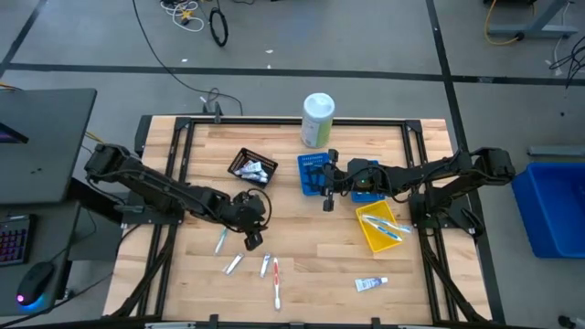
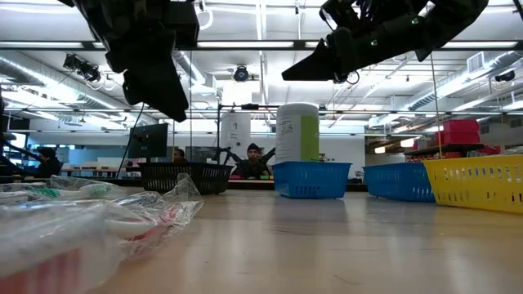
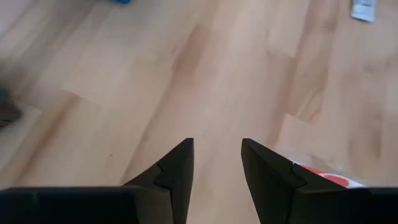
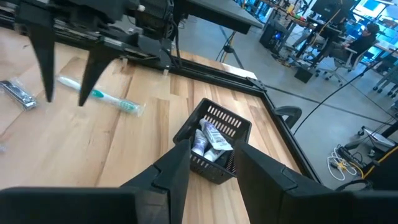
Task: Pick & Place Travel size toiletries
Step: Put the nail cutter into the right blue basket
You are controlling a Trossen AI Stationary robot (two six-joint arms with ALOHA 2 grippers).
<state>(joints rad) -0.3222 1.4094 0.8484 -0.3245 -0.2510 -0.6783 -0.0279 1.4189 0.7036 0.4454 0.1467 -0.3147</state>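
Several toiletries lie loose near the table's near edge: a pale toothbrush [image 1: 220, 239], a small tube [image 1: 233, 265], a red toothbrush [image 1: 276, 285] and a white tube with blue print [image 1: 370, 284]. My left gripper [image 1: 253, 242] [image 3: 217, 144] hovers open above bare wood, with a red-and-white wrapped item [image 3: 323, 174] just beside it. My right gripper [image 1: 327, 203] [image 4: 211, 146] is open in the air by the blue bin [image 1: 313, 174], looking at the black bin [image 4: 214, 143], which holds white tubes. More toothbrushes lie in the yellow bin [image 1: 379, 227].
A tall white-and-green canister [image 1: 317, 119] stands at the far edge behind the blue bin. In the low view, clear-wrapped items [image 2: 90, 220] lie close in front, on the left. In the right wrist view, the left arm's fingers [image 4: 62, 62] stand above a toothbrush [image 4: 96, 94].
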